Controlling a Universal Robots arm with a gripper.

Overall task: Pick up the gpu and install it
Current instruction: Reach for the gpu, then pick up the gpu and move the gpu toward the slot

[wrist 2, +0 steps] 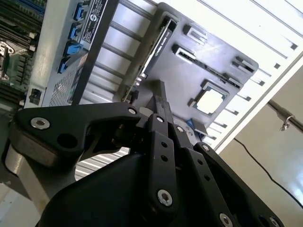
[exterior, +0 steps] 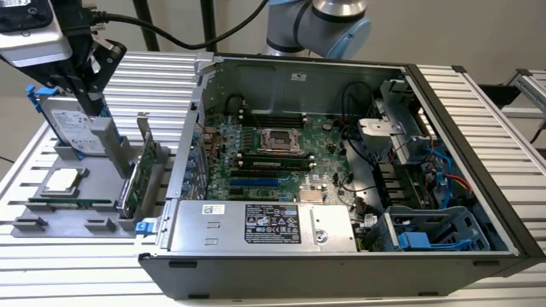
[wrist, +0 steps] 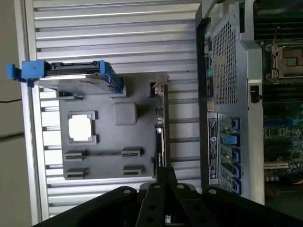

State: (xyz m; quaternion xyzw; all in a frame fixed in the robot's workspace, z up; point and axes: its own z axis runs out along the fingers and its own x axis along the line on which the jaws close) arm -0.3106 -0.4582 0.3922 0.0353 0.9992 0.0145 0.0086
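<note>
Located the gpu [exterior: 140, 176], a flat rectangular card with a green circuit board and a silver metal end bracket, standing on its long edge in a slot of the grey moulded holder tray [exterior: 94, 182]. Not yet lifted, not yet installed. Viewed edge-on in the first wrist view, gpu [wrist: 161, 125] along the tray side nearest the computer.

Found the black two-finger gripper [exterior: 92, 105] hanging above the tray, fingers pressed together and pinching nothing, clear of the card. In the first wrist view, gripper [wrist: 165, 171] in line with the card's upper edge.

Noted on the same tray:
- a silver hard drive with blue rails [exterior: 73, 128], upright, towards the exterior view's left of the card
- a square silver processor chip [exterior: 64, 181], lying flat

Recorded just beside the tray, on the exterior view's right, an open black computer case [exterior: 477, 192] holding a green motherboard [exterior: 273, 147] and a silver power supply box [exterior: 256, 224]. All resting on a ribbed aluminium table [exterior: 162, 77].
</note>
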